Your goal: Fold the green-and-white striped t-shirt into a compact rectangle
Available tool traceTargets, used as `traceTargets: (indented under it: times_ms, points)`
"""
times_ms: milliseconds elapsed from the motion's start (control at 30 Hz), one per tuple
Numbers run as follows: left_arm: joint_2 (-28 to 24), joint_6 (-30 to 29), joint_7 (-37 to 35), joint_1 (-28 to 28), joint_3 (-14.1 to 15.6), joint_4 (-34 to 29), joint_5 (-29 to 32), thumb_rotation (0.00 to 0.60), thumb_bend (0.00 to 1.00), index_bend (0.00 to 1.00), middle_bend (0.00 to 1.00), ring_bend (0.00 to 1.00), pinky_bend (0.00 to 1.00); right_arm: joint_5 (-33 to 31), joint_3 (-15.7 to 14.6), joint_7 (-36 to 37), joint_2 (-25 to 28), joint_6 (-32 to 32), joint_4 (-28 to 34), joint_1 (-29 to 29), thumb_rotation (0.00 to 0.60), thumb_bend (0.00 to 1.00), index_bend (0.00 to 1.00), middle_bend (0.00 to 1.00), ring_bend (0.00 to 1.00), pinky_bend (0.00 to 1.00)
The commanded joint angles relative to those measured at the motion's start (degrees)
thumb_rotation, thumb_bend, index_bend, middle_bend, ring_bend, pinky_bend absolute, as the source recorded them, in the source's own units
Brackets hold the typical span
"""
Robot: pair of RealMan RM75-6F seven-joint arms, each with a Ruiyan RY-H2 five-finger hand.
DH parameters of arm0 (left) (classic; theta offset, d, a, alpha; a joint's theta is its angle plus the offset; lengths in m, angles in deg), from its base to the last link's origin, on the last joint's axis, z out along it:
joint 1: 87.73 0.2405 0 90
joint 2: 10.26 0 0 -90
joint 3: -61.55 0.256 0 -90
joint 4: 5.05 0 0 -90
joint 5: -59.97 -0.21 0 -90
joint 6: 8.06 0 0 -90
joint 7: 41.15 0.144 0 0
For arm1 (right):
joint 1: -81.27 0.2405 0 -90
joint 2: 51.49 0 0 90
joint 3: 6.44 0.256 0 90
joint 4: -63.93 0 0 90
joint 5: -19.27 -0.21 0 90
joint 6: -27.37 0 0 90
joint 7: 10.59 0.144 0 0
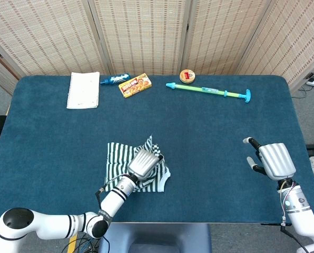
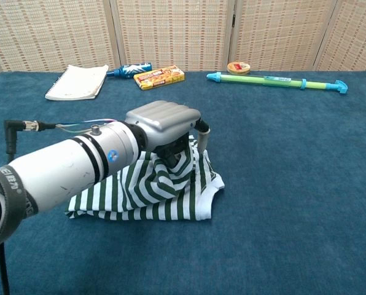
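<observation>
My left hand sits on top of the striped t-shirt, fingers curled down and opening to let go of a raised fold of the cloth near the shirt's far right edge. The shirt lies bunched on the table, at the near side and a little left of its middle. My right hand hovers well to the right of the shirt, fingers spread and holding nothing. Far beyond the shirt lie a notebook, a snack box and a long green toy pump.
</observation>
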Motion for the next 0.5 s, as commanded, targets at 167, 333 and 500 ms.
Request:
traceTargets:
  times_ms: [167, 333, 500]
  points:
    - [3.25, -3.39, 0.64, -0.60, -0.70, 2.33, -1.15, 0.600, 0.19, 0.14, 0.86, 0.77, 0.90, 0.06, 0.09, 0.00, -0.08, 0.00, -0.08, -0.01, 0.600, 0.34, 0.31, 0.99, 1.00, 1.00]
    - [4.68, -5.49, 0.09, -0.65, -2.23, 3.55, -1.37, 0.600, 0.12, 0.02, 0.86, 0.77, 0.90, 0.20, 0.15, 0.00, -0.12, 0.21, 0.04, -0.11, 0.600, 0.34, 0.31, 1.00, 1.00, 1.00]
    - [2.17, -6.14, -2.22, 0.86, -2.96, 0.03, -1.04, 0.600, 0.12, 0.02, 0.86, 0.77, 0.90, 0.17, 0.31, 0.06, 0.07, 0.44, 0.09, -0.24, 0.600, 0.34, 0.31, 1.00, 1.00, 1.00]
